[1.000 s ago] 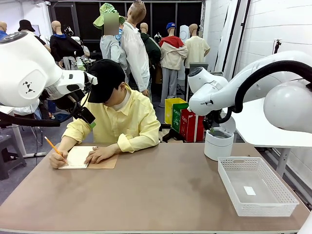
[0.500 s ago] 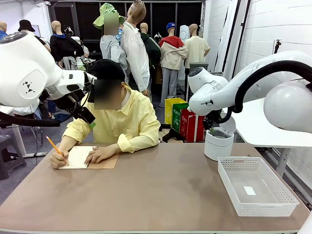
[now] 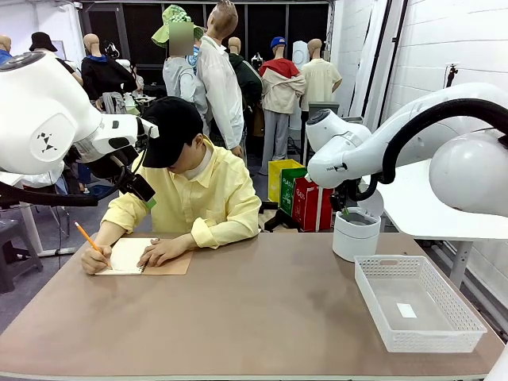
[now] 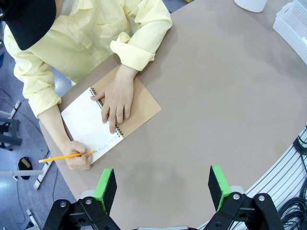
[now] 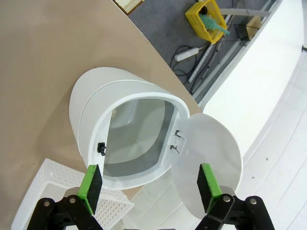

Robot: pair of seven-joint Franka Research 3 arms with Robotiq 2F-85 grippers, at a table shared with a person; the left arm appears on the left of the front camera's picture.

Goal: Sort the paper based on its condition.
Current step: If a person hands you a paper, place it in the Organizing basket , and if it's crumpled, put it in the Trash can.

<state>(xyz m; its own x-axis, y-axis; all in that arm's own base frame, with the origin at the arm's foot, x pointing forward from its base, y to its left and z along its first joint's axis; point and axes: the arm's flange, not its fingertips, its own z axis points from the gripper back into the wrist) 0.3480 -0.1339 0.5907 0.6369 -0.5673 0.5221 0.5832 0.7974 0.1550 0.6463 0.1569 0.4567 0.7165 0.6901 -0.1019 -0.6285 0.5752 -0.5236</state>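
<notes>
left gripper hangs high over the table, green pads spread wide, nothing between them. right gripper is just as wide and empty, looking down into the white lidded bin, whose lid is swung open. the paper for now is the white notebook page, bound in the spiral notebook at the far left edge, with the person's hand flat on it and a pencil writing. once a sheet comes free, expect it to be feather-light, floppy and easy to crease or tear. lying flat it gives no edge to bite, so best pinch a raised corner or a held-out edge, gently. the white mesh basket waits at the right.
</notes>
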